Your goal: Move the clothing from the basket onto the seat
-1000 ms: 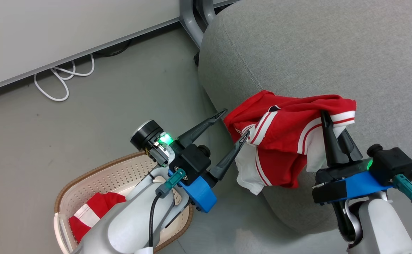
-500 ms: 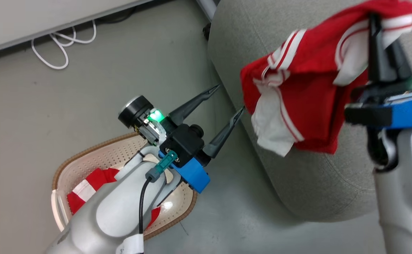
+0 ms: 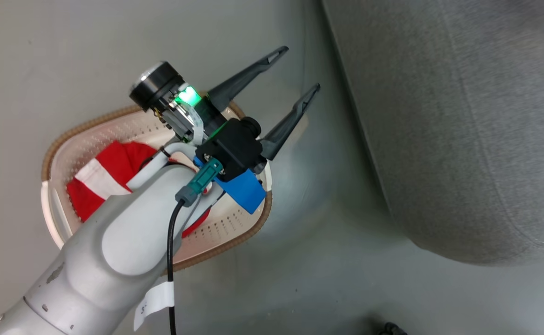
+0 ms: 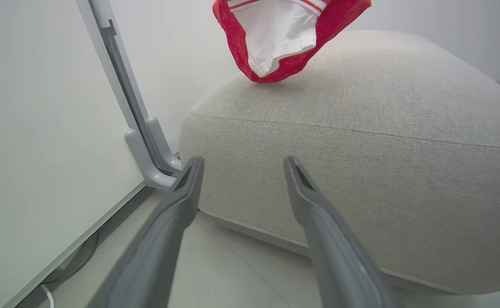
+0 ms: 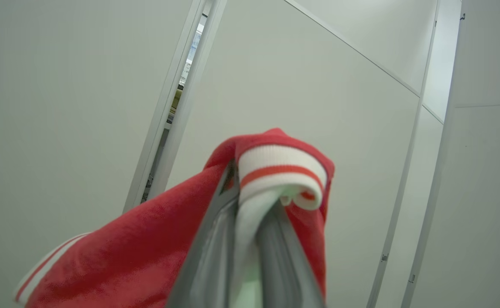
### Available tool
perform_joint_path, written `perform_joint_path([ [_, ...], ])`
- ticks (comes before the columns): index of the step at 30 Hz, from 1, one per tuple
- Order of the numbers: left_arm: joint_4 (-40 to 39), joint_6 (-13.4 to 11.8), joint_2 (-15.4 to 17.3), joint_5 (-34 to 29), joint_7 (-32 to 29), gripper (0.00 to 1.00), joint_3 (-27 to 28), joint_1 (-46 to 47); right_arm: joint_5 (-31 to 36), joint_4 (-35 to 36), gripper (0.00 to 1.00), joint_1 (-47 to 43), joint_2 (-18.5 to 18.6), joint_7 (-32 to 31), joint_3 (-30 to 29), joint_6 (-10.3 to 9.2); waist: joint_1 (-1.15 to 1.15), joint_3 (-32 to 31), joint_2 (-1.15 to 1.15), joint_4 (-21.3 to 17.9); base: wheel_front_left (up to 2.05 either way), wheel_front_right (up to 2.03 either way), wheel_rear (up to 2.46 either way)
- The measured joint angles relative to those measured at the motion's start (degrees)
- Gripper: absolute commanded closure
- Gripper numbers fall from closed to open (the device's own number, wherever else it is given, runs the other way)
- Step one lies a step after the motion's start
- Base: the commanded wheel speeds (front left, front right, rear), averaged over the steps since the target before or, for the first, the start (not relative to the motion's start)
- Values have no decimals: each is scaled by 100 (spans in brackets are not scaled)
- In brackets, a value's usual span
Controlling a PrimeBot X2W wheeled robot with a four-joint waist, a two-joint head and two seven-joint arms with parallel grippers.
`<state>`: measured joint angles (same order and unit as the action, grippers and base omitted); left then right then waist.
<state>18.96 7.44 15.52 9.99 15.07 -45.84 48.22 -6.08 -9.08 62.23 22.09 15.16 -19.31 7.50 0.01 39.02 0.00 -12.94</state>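
Our right gripper (image 5: 250, 201) has its two fingers (image 5: 211, 256) pressed together on a red garment (image 5: 147, 239). It pinches the cloth at a white ribbed cuff with one red stripe, and the cuff folds over the fingertips. The rest of the cloth drapes toward the lower left of the right wrist view, in front of pale wall panels (image 5: 318, 85). In the left wrist view we see this garment hanging at the top, a white panel framed in red. Its lowest fold comes down to the top face of the couch cushion (image 4: 361, 149), near the cushion's far left corner. We cannot tell whether it touches the fabric.

Our left gripper (image 3: 298, 69) stands wide open and holds nothing. Its fingers point toward the cushion's side, above the right-hand rim of the laundry basket (image 3: 248, 232). The basket stands on the grey floor (image 3: 67, 56), near the cushion's rounded edge but apart from it. A second red garment (image 3: 109, 172) with a white stripe lies in the basket's left half, partly hidden under our pale left forearm (image 3: 127, 246).
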Motion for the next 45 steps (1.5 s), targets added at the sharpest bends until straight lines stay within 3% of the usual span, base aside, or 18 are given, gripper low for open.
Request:
perform_joint_path([
  [3, -42, 0, 33, -25, 0, 0, 34, 67, -40, -348, 100, 136, 291, 1, -211, -1, 0, 291, 0, 52, 0, 0, 0],
  [7, -66, 0, 62, -44, 0, 0, 53, 84, 8, -800, 100, 47, 331, -1, -241, -1, 0, 523, 0, 101, 0, 0, 0],
  [16, -92, 0, -12, -51, 0, 0, 54, 102, 92, -1667, 100, -853, -310, 0, -522, -1, 0, 511, 0, 195, 0, 0, 0],
  [23, -98, 0, -32, -51, 0, 0, 85, 103, 74, -2121, 100, -1269, -543, 0, -511, 0, -1, 437, 0, 233, 0, 0, 0],
  [24, -97, 0, -33, -51, 0, 0, 96, 102, 71, -2119, 73, -1289, -557, -1, -532, 0, 0, 420, 0, 234, 0, 0, 0],
  [25, -97, 0, -32, -51, 0, 0, 113, 100, 70, -2108, 6, -1303, -570, 0, -557, 0, -1, 398, 0, 233, 0, 0, 0],
  [26, -97, 0, -36, -51, 0, 0, 131, 93, 71, -2091, 0, -1332, -588, -1, -583, 0, 0, 369, 0, 232, 0, 0, 0],
  [32, -121, -37, -153, -38, 0, 0, 271, -144, 105, -1662, 0, -1918, -738, -1, -641, 0, -1, 35, 0, 232, 0, 0, 0],
  [39, -198, -159, -282, 78, 0, 0, 676, -694, 453, -580, 0, -2975, -987, 0, -957, -1, -2, -612, 0, 279, 0, 0, 0],
  [45, -249, -293, -337, 198, 1, 0, 1222, -1316, 689, 250, 0, -3640, -1154, 0, -602, -1, -1, -1265, 0, 366, 0, 0, 0],
])
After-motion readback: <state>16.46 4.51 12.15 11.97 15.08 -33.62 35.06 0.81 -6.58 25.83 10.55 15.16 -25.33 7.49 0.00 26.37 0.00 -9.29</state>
